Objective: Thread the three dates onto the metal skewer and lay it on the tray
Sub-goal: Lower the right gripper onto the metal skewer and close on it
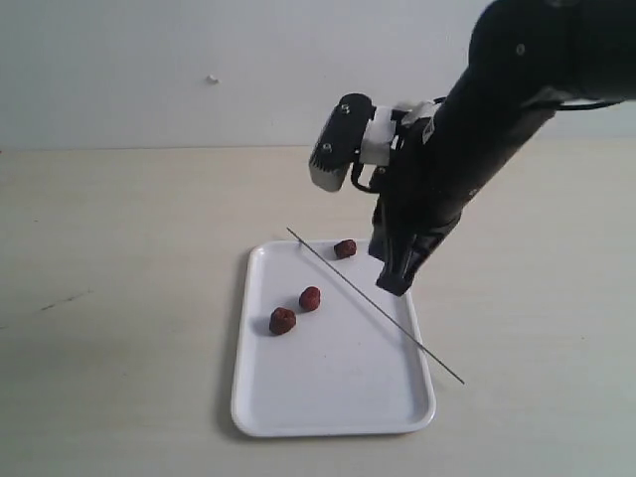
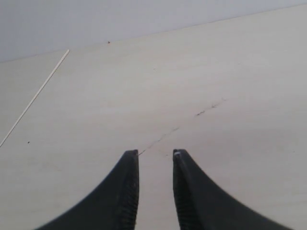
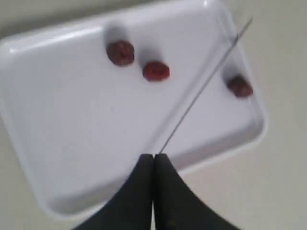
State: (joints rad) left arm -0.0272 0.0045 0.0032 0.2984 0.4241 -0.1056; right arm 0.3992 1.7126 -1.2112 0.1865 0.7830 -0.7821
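Splitting the three dates [image 1: 310, 298], metal skewer [image 1: 343, 277] slanting across tray [image 1: 328, 397].

Bright, even, diffuse light; faint soft shadows lie on the tray [image 1: 338, 388]; the right wrist view is blurred.

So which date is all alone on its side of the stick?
The date by the far edge of the tray. It sits alone on one side of the metal skewer; the middle date and the front date sit close together on the other side.
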